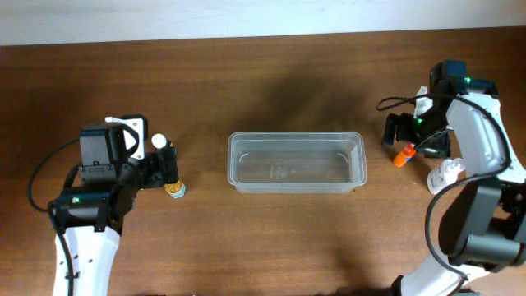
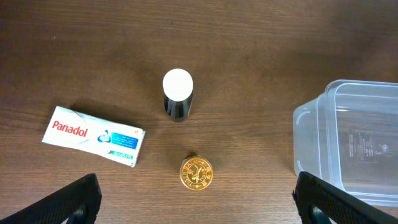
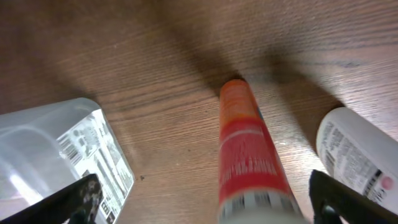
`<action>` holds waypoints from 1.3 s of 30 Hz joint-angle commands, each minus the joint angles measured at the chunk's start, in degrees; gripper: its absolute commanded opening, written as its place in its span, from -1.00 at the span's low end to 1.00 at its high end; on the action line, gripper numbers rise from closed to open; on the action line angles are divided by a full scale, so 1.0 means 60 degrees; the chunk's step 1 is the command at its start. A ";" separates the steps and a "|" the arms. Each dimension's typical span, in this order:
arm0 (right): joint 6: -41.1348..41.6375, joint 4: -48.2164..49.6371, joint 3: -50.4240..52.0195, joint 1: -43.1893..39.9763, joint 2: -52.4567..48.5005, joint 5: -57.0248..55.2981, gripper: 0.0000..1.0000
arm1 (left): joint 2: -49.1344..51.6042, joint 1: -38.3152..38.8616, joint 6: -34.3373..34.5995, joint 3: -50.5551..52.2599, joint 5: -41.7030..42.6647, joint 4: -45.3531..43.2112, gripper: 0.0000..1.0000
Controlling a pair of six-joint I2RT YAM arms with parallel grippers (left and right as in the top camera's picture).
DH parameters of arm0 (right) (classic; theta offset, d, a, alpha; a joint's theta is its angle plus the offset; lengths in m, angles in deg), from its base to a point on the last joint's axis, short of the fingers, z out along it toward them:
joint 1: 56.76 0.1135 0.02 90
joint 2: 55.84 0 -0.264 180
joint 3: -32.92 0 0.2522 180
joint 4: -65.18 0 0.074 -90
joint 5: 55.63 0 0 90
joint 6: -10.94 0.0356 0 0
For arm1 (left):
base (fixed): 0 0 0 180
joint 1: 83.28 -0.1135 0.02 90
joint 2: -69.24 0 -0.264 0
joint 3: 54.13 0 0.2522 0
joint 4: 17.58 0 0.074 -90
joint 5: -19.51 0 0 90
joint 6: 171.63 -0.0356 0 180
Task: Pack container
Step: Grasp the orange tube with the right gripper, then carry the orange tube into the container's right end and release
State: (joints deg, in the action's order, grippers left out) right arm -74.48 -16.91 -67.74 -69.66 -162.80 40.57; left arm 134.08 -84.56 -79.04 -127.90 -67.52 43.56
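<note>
The clear plastic container [image 1: 233, 161] stands empty at the table's middle. At the left are a white Panadol box [image 2: 93, 135], a dark bottle with a white cap [image 2: 178, 93] and a small gold-lidded jar [image 2: 196, 172]. My left gripper [image 2: 196, 202] is open and empty above the jar [image 1: 175, 189], with the container's corner [image 2: 311, 124] to its right. At the right, my right gripper [image 3: 208, 202] is open, low over a standing red-orange tube [image 3: 245, 155] that sits between its fingers. A white bottle [image 3: 354, 158] lies beside the tube. The container's end [image 3: 62, 124] is to the left.
In the overhead view the tube [image 1: 402, 155] and the white bottle [image 1: 446, 174] are right of the container, under the right arm [image 1: 477, 140]. The left arm [image 1: 99, 189] reaches in from the lower left. The table is dark wood.
</note>
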 commanded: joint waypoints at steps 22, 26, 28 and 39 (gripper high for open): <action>0.0033 0.0189 -0.0178 -0.0656 -0.0197 0.0117 -0.48 | 0.0015 0.0044 -0.0182 -0.0277 -0.0062 0.0040 0.99; 0.0007 0.0149 -0.0186 -0.0623 -0.0117 0.0153 -0.48 | 0.0015 0.0044 -0.0182 -0.0277 -0.0062 0.0036 0.99; -0.0262 0.0084 -0.0248 -0.0510 0.0047 0.0215 -0.48 | 0.0015 0.0044 -0.0182 -0.0277 -0.0062 0.0033 0.99; -0.0721 -0.1789 -0.2167 0.1067 0.2124 0.0222 -0.48 | 0.0015 0.0044 -0.0182 -0.0277 -0.0062 0.0022 0.99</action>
State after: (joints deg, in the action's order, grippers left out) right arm -77.80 -26.42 -76.63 -65.79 -156.55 41.20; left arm 134.08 -84.56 -79.04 -127.90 -67.52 43.60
